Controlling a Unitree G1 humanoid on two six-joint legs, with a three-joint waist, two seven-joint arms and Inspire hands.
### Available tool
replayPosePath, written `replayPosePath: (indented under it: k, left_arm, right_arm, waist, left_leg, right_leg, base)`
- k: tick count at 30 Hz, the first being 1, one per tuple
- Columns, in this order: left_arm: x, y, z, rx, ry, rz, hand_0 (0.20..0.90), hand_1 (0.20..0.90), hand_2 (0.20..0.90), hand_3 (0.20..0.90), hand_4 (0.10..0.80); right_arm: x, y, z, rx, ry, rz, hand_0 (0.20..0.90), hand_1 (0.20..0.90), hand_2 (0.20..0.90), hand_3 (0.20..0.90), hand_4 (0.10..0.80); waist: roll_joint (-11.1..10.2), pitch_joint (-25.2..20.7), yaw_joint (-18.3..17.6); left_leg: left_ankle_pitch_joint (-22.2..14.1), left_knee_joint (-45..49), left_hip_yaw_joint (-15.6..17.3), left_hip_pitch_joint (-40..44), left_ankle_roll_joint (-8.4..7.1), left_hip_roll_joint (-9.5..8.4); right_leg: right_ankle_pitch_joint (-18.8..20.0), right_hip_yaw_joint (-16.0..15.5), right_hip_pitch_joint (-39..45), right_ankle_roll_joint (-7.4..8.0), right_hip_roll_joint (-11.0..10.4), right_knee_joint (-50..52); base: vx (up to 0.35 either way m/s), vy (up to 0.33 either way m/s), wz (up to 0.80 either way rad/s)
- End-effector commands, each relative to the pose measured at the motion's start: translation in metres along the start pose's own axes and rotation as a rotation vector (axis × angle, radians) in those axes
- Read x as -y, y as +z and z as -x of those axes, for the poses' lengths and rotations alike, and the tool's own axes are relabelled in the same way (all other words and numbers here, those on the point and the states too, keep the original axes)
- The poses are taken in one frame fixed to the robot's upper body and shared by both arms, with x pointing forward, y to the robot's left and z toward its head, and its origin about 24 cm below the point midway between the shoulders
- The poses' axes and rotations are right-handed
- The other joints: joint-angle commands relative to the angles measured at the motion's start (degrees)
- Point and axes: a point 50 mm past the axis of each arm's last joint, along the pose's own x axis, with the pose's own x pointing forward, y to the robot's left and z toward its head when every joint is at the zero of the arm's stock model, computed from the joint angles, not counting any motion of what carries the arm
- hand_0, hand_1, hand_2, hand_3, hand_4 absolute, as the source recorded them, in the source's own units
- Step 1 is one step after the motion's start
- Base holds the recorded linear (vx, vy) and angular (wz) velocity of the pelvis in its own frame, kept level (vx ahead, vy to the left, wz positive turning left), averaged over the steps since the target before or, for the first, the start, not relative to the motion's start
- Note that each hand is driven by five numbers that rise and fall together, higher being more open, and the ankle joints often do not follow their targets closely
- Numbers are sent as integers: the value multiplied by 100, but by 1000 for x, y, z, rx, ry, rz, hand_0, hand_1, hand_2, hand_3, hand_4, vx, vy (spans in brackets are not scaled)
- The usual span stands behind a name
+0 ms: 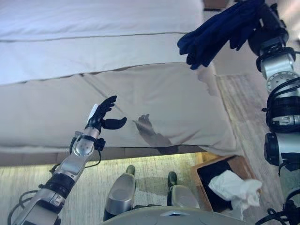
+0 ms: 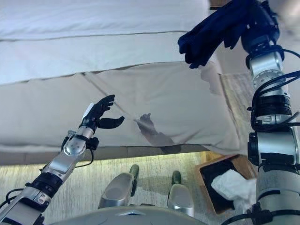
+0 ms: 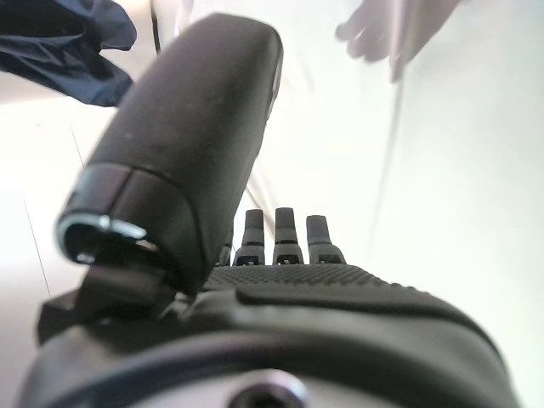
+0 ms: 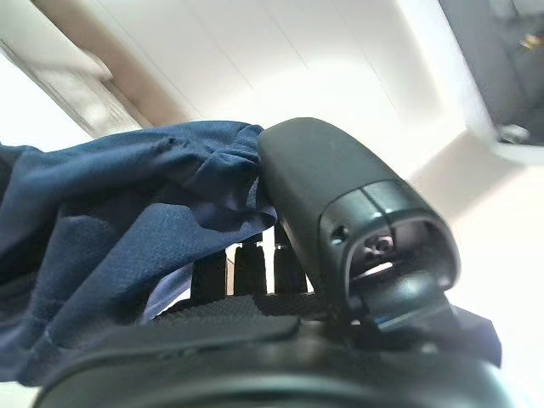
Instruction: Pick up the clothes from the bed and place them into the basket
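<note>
Grey-sheeted wide bed (image 1: 140, 98) fills the scene | left hand (image 1: 101, 116) hovers over the bed's near edge, fingers apart, empty | dark navy soft cloth garment (image 1: 215, 33) hangs limp above the bed's right corner, bunched in the clenched right hand (image 4: 323, 221); light, floppy, best gripped by a gathered fold | brown wooden basket (image 1: 243, 165) on the floor below the bed's right corner holds white crumpled cloth (image 1: 234, 187)

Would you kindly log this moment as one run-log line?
right hand: shut on navy garment, raised above bed | left hand: open, empty | basket: holds white cloth
</note>
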Motion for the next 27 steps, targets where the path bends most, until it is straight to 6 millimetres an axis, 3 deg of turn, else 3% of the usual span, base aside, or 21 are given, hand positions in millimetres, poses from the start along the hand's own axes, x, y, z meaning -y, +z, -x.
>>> replayPosePath:
  k: [1, 2, 3, 4, 7, 14, 17, 27]
  left_arm:
    - [-17, 5, 10, 95, 123, 36, 900, 900, 900, 900, 800]
    - [-22, 9, 9, 103, 149, 41, 900, 900, 900, 900, 800]
    - [-27, 14, 8, 114, 167, 43, 900, 900, 900, 900, 800]
    - [-29, 16, 7, 121, 175, 45, 900, 900, 900, 900, 800]
    - [-29, 13, 4, 99, 183, 83, 900, 900, 900, 900, 800]
    - [-10, 6, 3, 71, 155, 108, 900, 900, 900, 900, 800]
    - [-6, -1, 8, 53, 134, 110, 900, 900, 900, 900, 800]
    - [1, -8, 12, 31, 75, 87, 900, 900, 900, 900, 800]
  right_arm:
    - [-25, 41, 7, 181, 157, -1, 300, 300, 300, 200, 100]
    - [-26, 40, 7, 175, 163, 3, 300, 300, 300, 200, 100]
    - [-23, 41, 6, 176, 162, 12, 300, 300, 300, 200, 100]
    - [-19, 43, 6, 182, 160, 23, 300, 300, 300, 200, 100]
    - [-3, 43, 7, 186, 119, 53, 300, 300, 300, 200, 100]
    - [9, 49, 6, 205, 66, 71, 300, 300, 300, 200, 100]
    - [22, 47, 10, 204, 27, 88, 300, 300, 300, 200, 100]
    - [68, 24, 26, 150, -108, 159, 300, 300, 300, 200, 100]
  waist:
    - [219, -1134, -50]
    - [273, -1140, 13]
    - [289, -1186, 57]
    - [241, -1229, 65]
    - [175, -1351, -30]
    - [181, -1471, -179]
    - [201, -1494, -257]
    - [319, -1405, -488]
  left_leg:
    - [-147, -803, 769, 526, 195, -33]
    - [-78, -955, 931, 577, 187, 51]
    - [19, -982, 1001, 499, 164, 110]
    - [68, -979, 1016, 419, 133, 92]
    - [89, -1063, 1054, 433, 37, 143]
    - [165, -1431, 1151, 707, -76, 193]
    - [154, -1407, 1240, 756, -97, 225]
    - [170, -1415, 1375, 816, -156, 307]
  right_leg:
    - [206, -1491, -76, 177, -49, 403]
    - [72, -1668, -38, 168, -55, 629]
    - [-320, -1760, 120, 84, 45, 551]
    - [-425, -1784, 218, 20, 94, 249]
    - [-397, -1757, 365, -22, 176, -204]
    - [-446, -1602, 645, -172, 363, -601]
    - [-470, -1562, 706, -206, 388, -630]
    - [-461, -1483, 716, -216, 430, -664]
  base:
    - [-238, -26, -168]
    - [-260, -54, -186]
    - [-192, -112, -153]
    - [-140, -138, -136]
    - [-22, -132, -69]
    - [26, -79, -13]
    - [52, -87, -15]
    - [22, -84, -5]
